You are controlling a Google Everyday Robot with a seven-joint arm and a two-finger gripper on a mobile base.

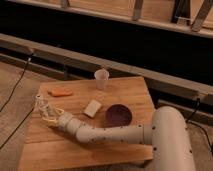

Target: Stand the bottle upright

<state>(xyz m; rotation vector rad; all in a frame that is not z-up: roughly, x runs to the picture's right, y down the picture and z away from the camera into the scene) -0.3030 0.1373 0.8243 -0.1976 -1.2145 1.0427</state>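
The small clear bottle [43, 105] with a white cap is at the left edge of the wooden table [135, 92]. It is nearly upright, with the cap on top and leaning slightly left. My gripper [50, 115] reaches in from the right at the end of the white arm [105, 134]. It is partly open around the bottle's lower part. The bottle's base is hidden by the gripper.
A white paper cup [101, 78] stands at the table's far edge. An orange object [61, 93] lies at the far left. A pale sponge [92, 108] and a dark round bowl [118, 115] sit mid-table, beside the arm. Cables run along the floor on the left.
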